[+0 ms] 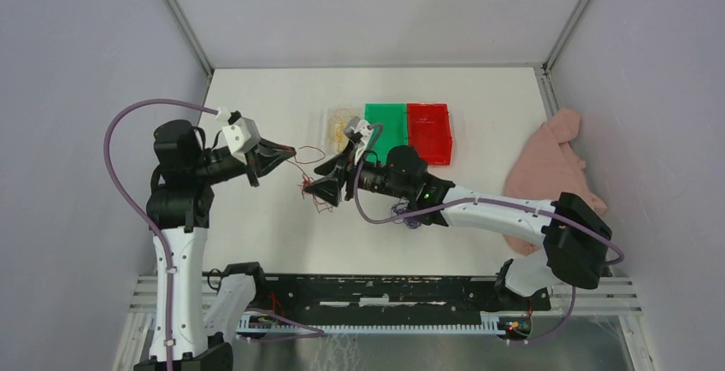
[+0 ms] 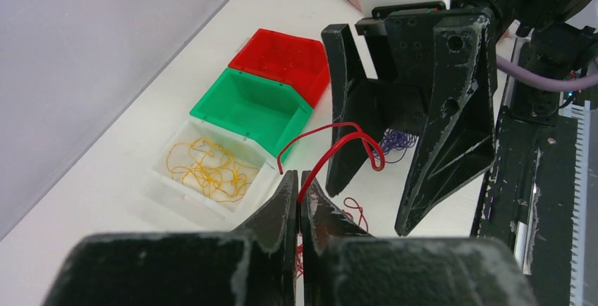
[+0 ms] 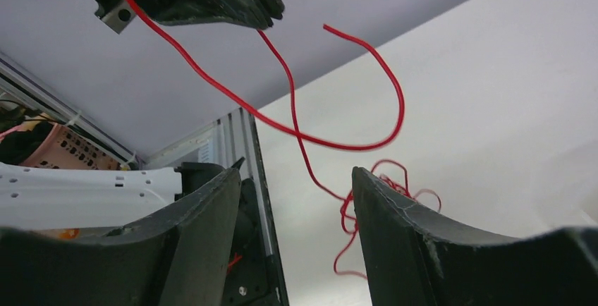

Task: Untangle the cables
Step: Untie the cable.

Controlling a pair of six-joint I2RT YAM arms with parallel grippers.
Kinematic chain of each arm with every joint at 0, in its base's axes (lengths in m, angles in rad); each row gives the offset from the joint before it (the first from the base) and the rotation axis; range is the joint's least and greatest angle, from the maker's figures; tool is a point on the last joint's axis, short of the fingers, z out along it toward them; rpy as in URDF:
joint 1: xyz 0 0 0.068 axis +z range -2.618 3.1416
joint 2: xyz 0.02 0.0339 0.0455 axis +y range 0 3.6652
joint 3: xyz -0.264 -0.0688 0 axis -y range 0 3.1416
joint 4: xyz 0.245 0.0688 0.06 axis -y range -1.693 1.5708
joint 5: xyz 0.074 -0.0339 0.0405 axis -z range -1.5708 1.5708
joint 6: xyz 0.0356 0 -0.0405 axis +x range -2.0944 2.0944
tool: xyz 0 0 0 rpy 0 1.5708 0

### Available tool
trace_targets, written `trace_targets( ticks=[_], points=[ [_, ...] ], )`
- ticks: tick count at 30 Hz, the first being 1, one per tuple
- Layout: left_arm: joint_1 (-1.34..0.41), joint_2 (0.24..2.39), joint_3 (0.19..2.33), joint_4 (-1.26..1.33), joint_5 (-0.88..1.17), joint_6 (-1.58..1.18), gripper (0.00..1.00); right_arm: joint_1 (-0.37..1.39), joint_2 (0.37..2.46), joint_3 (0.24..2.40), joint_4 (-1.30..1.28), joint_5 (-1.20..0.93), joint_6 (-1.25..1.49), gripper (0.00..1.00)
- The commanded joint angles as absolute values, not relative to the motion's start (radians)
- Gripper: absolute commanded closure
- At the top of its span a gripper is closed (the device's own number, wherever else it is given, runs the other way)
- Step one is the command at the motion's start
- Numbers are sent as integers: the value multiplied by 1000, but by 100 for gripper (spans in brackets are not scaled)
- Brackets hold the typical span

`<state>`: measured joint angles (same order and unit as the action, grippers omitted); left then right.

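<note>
My left gripper (image 1: pixel 289 150) is shut on one end of the red cable (image 1: pixel 309 185) and holds it above the table; the pinch shows in the left wrist view (image 2: pixel 299 176). The red cable (image 2: pixel 337 145) loops up from a loose tangle on the table (image 3: pixel 381 182). My right gripper (image 1: pixel 322 190) is open and empty beside that tangle, its jaws wide apart (image 3: pixel 296 175). The yellow cable (image 2: pixel 206 166) lies in the clear tray (image 1: pixel 330 118). The dark blue-purple cable (image 2: pixel 397 141) lies on the table to the right of my right gripper (image 2: pixel 367 213).
A green tray (image 1: pixel 386 127) and a red tray (image 1: pixel 429 132) stand next to the clear tray at the back. A pink cloth (image 1: pixel 551 170) lies at the right edge. A black rail (image 1: pixel 376 290) runs along the near edge.
</note>
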<state>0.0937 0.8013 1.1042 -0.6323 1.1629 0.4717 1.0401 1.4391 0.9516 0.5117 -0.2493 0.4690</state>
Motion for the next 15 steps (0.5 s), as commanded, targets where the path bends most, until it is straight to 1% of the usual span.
trace_targets(
  ticks=[1,5,9,15],
  points=[
    [92,802,1156,-584,1208,389,96,1047,1517,1038,731,-328,505,35],
    [90,813,1188,-578,1215,374,96,1049,1582,1083,736,-319,527,41],
    [89,812,1207,-493,1223,278,96,1051,1640,1117,741,-316,570,47],
    [87,818,1233,-396,1237,156,95,1053,1749,1129,850,-332,676,53]
  ],
)
